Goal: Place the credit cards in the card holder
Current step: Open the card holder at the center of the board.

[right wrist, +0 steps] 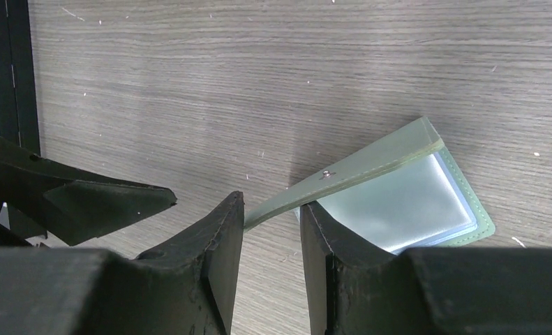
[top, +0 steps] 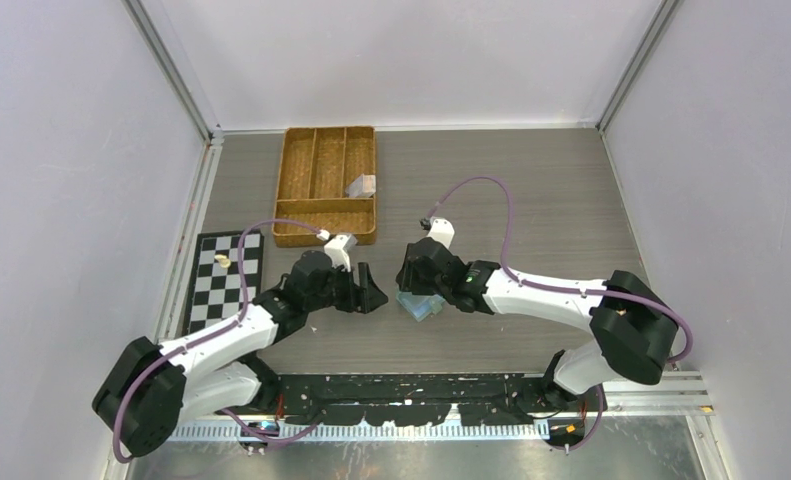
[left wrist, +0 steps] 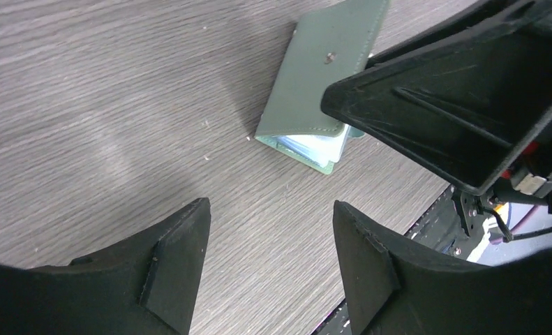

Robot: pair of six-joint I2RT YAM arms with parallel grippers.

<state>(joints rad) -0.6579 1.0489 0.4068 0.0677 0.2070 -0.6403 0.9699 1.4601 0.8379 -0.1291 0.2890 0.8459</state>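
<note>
Overhead view: the card holder (top: pixel 423 308) lies on the table (top: pixel 551 200) at 5 o'clock from the woven tray (top: pixel 301 185), partly under the right gripper (top: pixel 409 287). The left gripper (top: pixel 369 290) stands just beside the holder at 9 o'clock. A small stack of whitish credit cards (top: pixel 361 185) rests in the tray's right compartment. Left wrist view: fingers spread, grasping nothing; holder at 1 o'clock, cover slightly raised. Right wrist view: fingers partly spread astride the raised cover's edge. Whether they pinch it cannot be told.
</note>
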